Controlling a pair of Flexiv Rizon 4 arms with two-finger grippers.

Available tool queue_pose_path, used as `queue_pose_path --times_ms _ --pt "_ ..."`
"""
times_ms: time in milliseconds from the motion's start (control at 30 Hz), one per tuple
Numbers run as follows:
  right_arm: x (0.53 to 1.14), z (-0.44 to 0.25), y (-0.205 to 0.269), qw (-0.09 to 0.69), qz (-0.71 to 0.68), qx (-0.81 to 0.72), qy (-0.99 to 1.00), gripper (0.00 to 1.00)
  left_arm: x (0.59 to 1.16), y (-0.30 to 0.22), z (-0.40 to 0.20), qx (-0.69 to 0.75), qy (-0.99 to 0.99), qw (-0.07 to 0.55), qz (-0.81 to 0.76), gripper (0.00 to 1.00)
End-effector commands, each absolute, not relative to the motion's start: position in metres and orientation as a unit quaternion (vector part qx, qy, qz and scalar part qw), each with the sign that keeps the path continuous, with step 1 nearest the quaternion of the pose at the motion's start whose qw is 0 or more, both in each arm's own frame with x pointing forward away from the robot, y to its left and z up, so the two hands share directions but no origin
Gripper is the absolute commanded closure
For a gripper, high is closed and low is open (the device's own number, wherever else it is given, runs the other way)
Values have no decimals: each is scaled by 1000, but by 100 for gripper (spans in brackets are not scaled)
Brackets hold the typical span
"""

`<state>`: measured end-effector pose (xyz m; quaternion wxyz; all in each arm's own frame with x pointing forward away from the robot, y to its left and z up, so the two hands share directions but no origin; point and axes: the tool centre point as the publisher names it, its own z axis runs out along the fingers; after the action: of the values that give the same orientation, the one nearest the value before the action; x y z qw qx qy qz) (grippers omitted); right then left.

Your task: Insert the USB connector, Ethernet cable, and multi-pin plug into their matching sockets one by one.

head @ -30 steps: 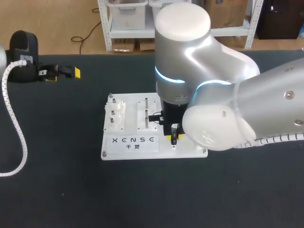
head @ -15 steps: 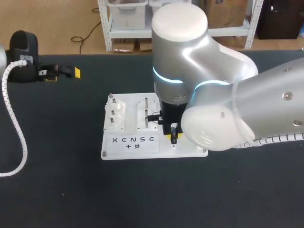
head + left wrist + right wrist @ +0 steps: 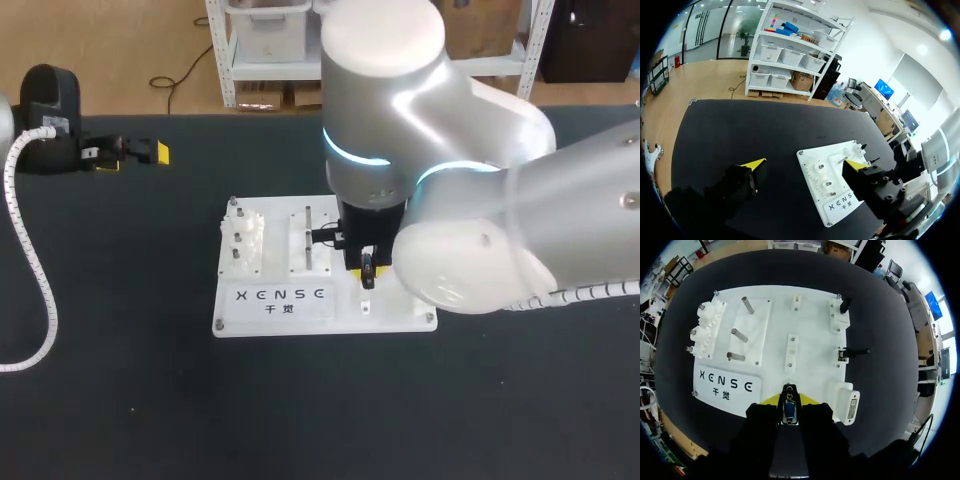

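Yellow at the tips, clamped the right gripper (image 3: 789, 400) on the multi-pin plug (image 3: 789, 411) from two sides, blue face outward, over the front part of the white board (image 3: 812, 325). Had the multi-pin socket (image 3: 848, 408) just beside the fingers, not yet under the plug. Had the left gripper (image 3: 805, 164) spread wide with nothing between, well apart from the board (no part in this step, by the look of it).

Judged a skewed approach the likeliest trouble: with the plug turned or tilted against the socket's long opening, could have caught on the rim, bent pins, or slid in the grip under the push. Feared also a nudge to the board itself.

Could not make out the pins, nor any cable behind the plug. Lost the board's right part behind the right arm (image 3: 480, 200) in the head view. Could not tell whether the nearer dark piece (image 3: 853, 352) and the farther dark piece (image 3: 843, 305) were connectors already seated.
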<state>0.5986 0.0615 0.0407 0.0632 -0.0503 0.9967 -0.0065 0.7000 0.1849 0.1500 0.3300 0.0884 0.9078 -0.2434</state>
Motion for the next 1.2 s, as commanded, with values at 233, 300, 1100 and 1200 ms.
queue_pose_path --times_ms 233,300,1100,1200 --pt "588 68 36 92 -1 -42 995 100 700 185 150 88 908 330 -243 0" --pt "587 71 29 94 -4 -38 995 100 700 185 150 88 908 330 -243 0" --pt "585 67 -9 91 -20 -9 996 100 700 185 150 88 908 330 -243 0" --pt "586 67 -10 92 -20 -6 996 100 700 185 150 88 908 330 -243 0"
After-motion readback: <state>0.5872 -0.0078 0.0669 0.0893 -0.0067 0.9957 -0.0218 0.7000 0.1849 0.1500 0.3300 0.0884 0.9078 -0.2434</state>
